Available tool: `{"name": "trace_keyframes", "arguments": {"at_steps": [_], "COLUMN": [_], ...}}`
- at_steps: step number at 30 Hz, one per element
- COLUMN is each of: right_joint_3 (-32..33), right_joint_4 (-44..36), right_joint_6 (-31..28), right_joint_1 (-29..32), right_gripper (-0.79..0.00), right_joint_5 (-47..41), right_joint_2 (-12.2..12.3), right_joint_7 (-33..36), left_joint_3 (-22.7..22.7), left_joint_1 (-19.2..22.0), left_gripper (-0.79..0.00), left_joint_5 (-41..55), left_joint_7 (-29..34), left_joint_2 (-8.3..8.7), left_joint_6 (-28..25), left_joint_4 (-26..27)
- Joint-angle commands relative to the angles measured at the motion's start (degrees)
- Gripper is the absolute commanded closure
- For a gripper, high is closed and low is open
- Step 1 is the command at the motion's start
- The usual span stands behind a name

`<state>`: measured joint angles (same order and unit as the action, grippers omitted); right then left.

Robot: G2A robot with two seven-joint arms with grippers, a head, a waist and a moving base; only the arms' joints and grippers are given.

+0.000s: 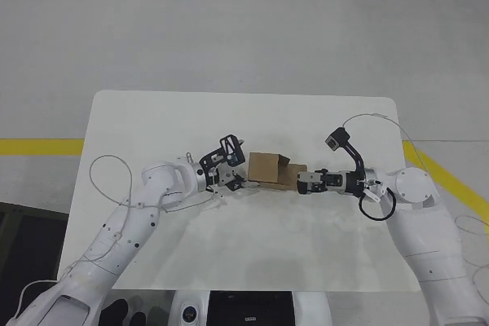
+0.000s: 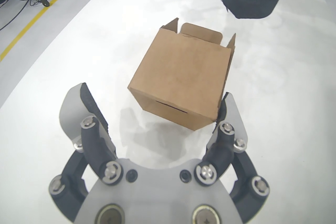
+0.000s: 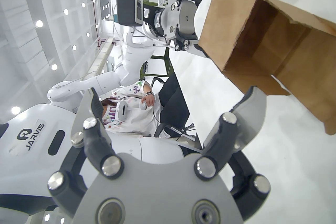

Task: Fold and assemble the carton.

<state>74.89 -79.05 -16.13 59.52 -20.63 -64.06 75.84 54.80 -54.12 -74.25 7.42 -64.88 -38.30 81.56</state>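
Brown cardboard box (image 1: 267, 168) lying on its side near the middle of the white tabletop (image 1: 228, 244), between my two hands.

The box's closed end faces my left hand (image 1: 238, 167), which is spread wide. The tip of one of its fingers (image 2: 227, 104) sits right at a corner of that end, and I cannot tell if it touches. The open end, with its flaps (image 2: 200, 34) loose and unfolded, faces my right hand (image 1: 303, 181), also spread wide and holding nothing, just beside a flap.
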Motion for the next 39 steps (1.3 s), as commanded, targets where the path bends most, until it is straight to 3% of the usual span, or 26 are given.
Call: {"name": "trace_keyframes", "arguments": {"at_steps": [1,12,16,27,35,39], "right_joint_3": [0.02,0.02,-0.61,-0.68,-2.79,-4.20], "right_joint_4": [0.01,0.01,-1.61,-2.87,-0.65,-0.03], "right_joint_6": [0.01,0.01,1.13,3.14,7.58,6.87], "right_joint_1": [0.01,0.01,0.92,2.22,1.27,1.69], "right_gripper": [-0.785,-0.785,-0.785,-0.785,-0.785,-0.785], "right_joint_5": [0.04,0.04,0.37,-1.49,-3.40,-4.39], "right_joint_2": [0.01,0.01,0.05,0.74,0.85,0.59], "right_joint_7": [-0.02,-0.02,-1.07,1.04,3.53,1.47], "left_joint_3": [-0.03,0.01,-0.04,-2.62,-6.37,-7.78], "left_joint_1": [0.00,-0.37,-0.02,6.87,11.50,13.03], "left_gripper": [-0.785,-0.785,-0.785,-0.785,-0.785,-0.785], "left_joint_5": [-0.04,-1.29,-4.59,-9.84,-9.51,-8.60], "left_joint_7": [0.07,0.17,-3.16,-17.63,-20.38,-20.90], "left_joint_2": [0.00,0.09,0.34,-0.69,-2.27,-3.06], "left_joint_6": [-0.01,0.05,-3.10,-8.43,-13.54,-14.89], "left_joint_4": [0.05,0.95,0.24,-11.92,-17.17,-19.06]}}
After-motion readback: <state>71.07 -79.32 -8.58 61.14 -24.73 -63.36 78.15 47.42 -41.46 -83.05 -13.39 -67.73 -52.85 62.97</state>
